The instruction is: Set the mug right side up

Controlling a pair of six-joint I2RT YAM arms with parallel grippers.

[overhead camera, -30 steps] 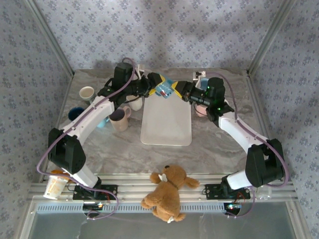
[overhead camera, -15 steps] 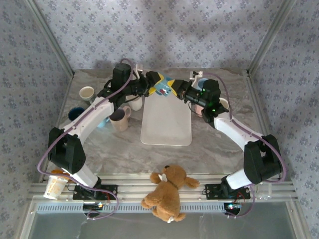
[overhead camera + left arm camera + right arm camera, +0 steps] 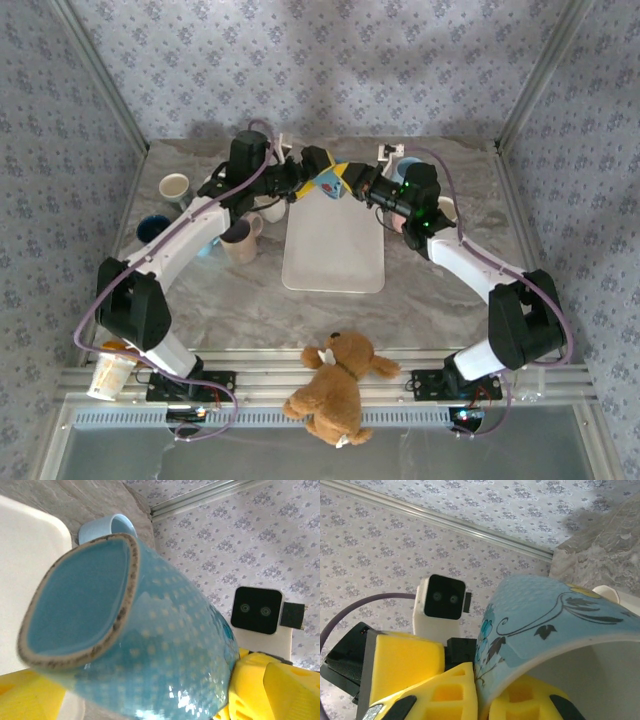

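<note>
Blue mug (image 3: 327,183) pinched in right jaws over tray's (image 3: 333,250) far edge.

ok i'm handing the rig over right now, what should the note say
Left gripper: up against the mug; it is open, not gripping.
Right gripper: shut on the mug's wall.
Mug: in the air over the far end of the tray, tilted on its side between the two grippers.
Done: mug is off the table and in the right gripper's grip.
Left: turn it mouth up, set it down, release.
</note>
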